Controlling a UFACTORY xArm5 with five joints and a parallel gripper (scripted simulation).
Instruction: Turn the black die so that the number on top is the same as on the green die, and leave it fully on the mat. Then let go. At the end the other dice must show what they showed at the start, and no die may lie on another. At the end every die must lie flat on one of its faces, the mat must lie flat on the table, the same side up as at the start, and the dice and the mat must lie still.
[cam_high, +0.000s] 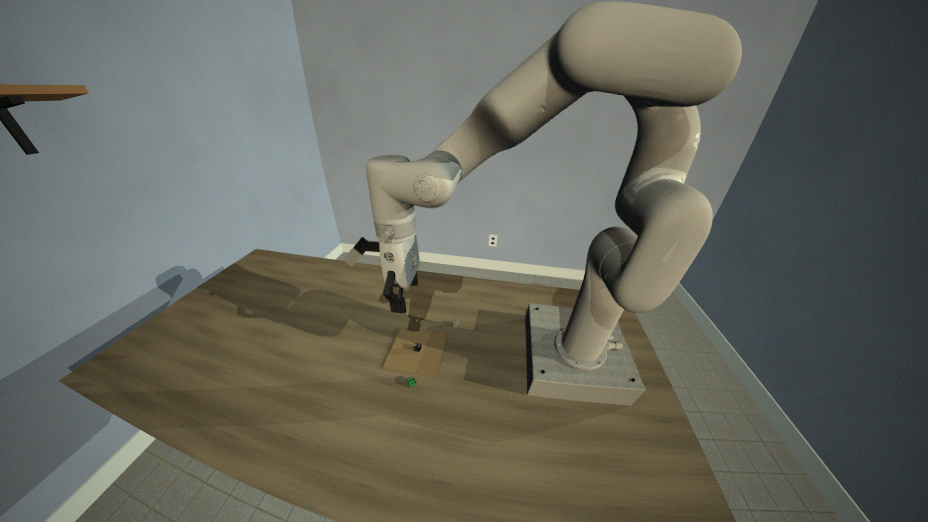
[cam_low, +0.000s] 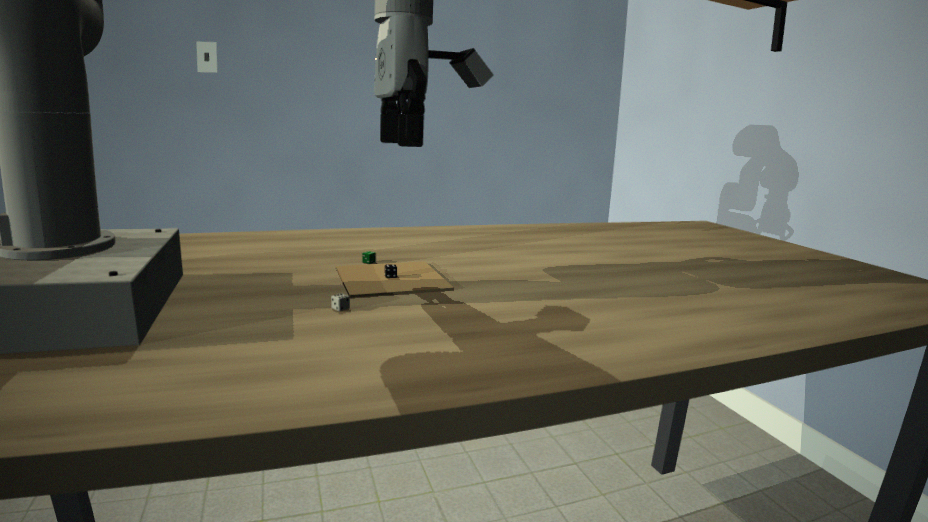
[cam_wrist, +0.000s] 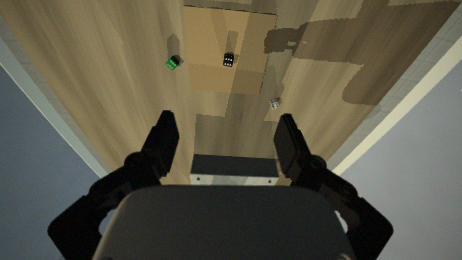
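Because nothing needs gripping up here, the gripper's fingers stand wide apart, above the black die on its mat.

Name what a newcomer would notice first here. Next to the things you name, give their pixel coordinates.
Probably the big pale arm (cam_high: 648, 55) (cam_low: 48, 129), arching over the wooden table (cam_high: 311, 447) (cam_low: 551, 357), its open black gripper (cam_high: 397, 305) (cam_low: 402, 142) (cam_wrist: 227, 124) hanging above it. Next, the tan mat (cam_high: 399, 363) (cam_low: 363, 282) (cam_wrist: 207, 37) with a small black die (cam_high: 417, 347) (cam_low: 390, 271) (cam_wrist: 228, 60) on it.
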